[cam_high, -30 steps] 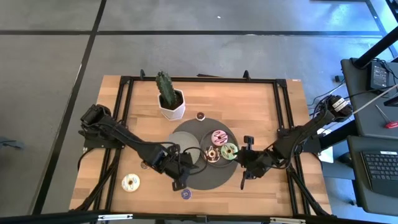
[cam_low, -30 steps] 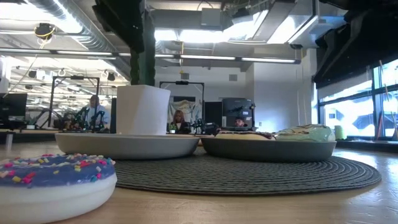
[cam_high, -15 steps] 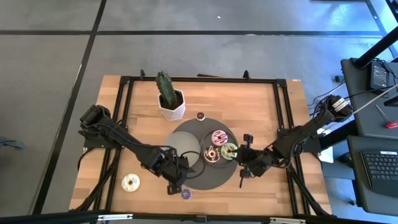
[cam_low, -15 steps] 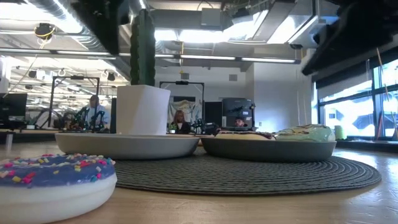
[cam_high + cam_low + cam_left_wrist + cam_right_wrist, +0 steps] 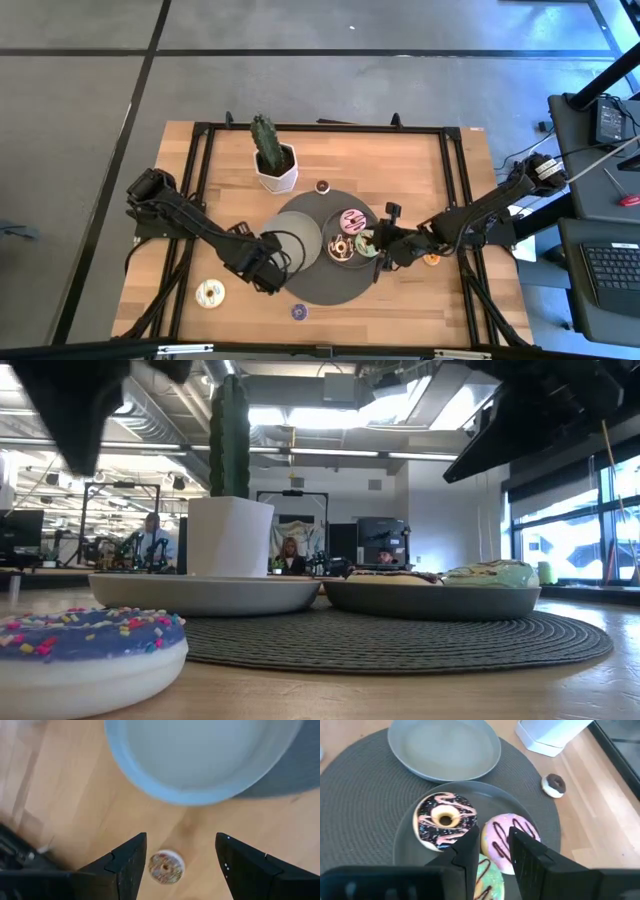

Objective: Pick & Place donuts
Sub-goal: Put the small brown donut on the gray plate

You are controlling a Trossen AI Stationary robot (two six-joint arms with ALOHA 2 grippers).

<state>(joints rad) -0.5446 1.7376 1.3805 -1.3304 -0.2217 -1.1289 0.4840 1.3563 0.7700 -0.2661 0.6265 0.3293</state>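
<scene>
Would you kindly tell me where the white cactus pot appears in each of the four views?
High view: the white cactus pot stands at the table's far middle, behind the empty grey plate.
Low view: the pot is left of centre, behind that plate.
Left wrist view: not in it; the plate and a small donut show.
Right wrist view: the pot is at the top right corner, beyond the plate.
Shared landmark: the empty grey plate.

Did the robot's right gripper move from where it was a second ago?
Yes. In the high view the right gripper has slid from beside the round mat's edge inward, and now sits at the plate holding three donuts.
</scene>
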